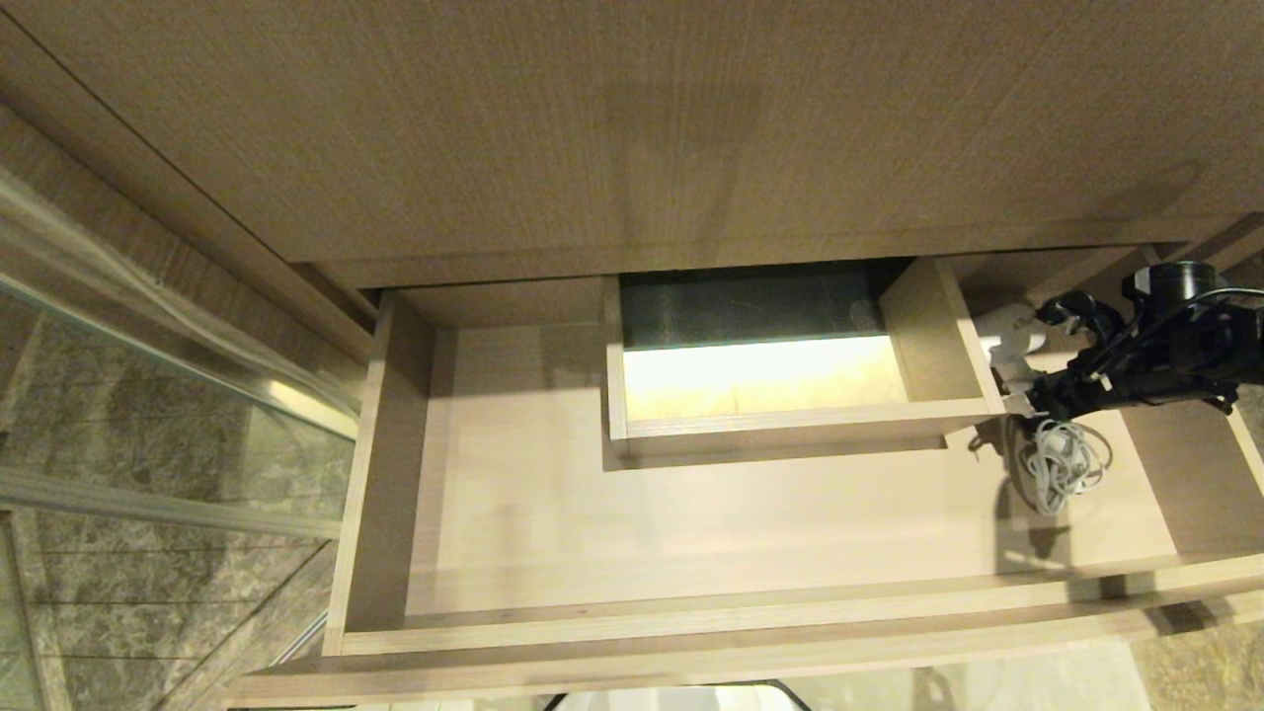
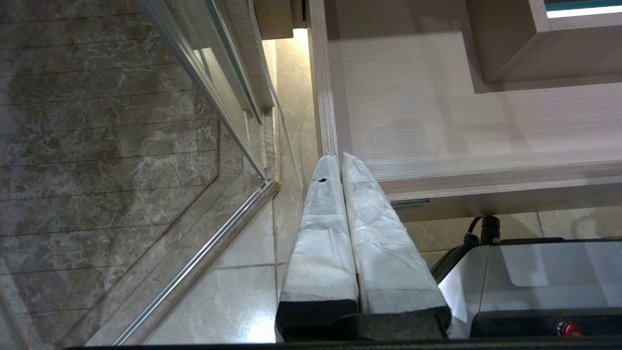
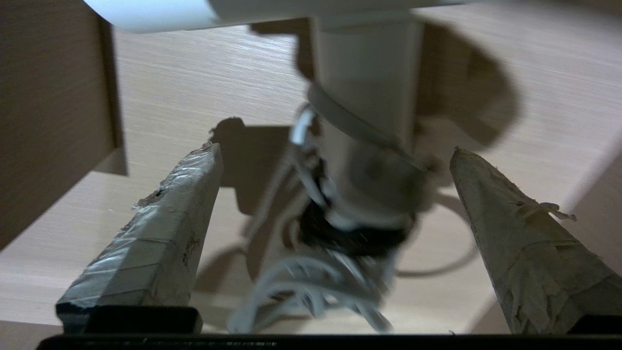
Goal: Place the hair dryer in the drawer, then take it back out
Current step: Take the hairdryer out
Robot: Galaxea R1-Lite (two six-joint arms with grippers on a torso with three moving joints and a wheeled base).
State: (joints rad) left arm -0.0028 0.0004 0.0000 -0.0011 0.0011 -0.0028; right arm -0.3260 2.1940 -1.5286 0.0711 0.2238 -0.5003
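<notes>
1. Nearest the head camera runs the flat, handleless front of the very wide, shallow light-brown wood-grain drawer (image 1: 691, 553), pulled fully out from under the wood-grain desk (image 1: 632, 128).
2. Just off the drawer's left front corner, the left hand (image 2: 340, 160) hangs parked over pale floor tiles (image 2: 243, 291); its two tape-wrapped white fingers (image 2: 323, 228) lie pressed flat together with nothing between them.
3. Left of the drawer stands a glass panel with a shiny metal rail (image 1: 178, 415), with brown marbled stone behind it.
4. Smooth, matte board with fine horizontal grain forms the drawer floor, bare across its left and middle.
5. Further back, mid-drawer, a rectangular boxed cutout (image 1: 780, 425) rises from the floor, with thin wooden walls and a brightly lit opening inside.
6. Right of the cutout, the black right arm reaches down into the drawer from the right edge; the right hand (image 1: 1022, 380) has its worn, taped fingers (image 3: 170, 228) spread wide on either side of the dryer's handle, without touching it.
7. Between those fingers sits the small white plastic hair dryer (image 1: 1012, 346), in the drawer's right rear part, its short round handle ending in a dark collar.
8. From that collar a bundled pale grey cord (image 1: 1062, 464) spills in loose loops onto the drawer floor.
</notes>
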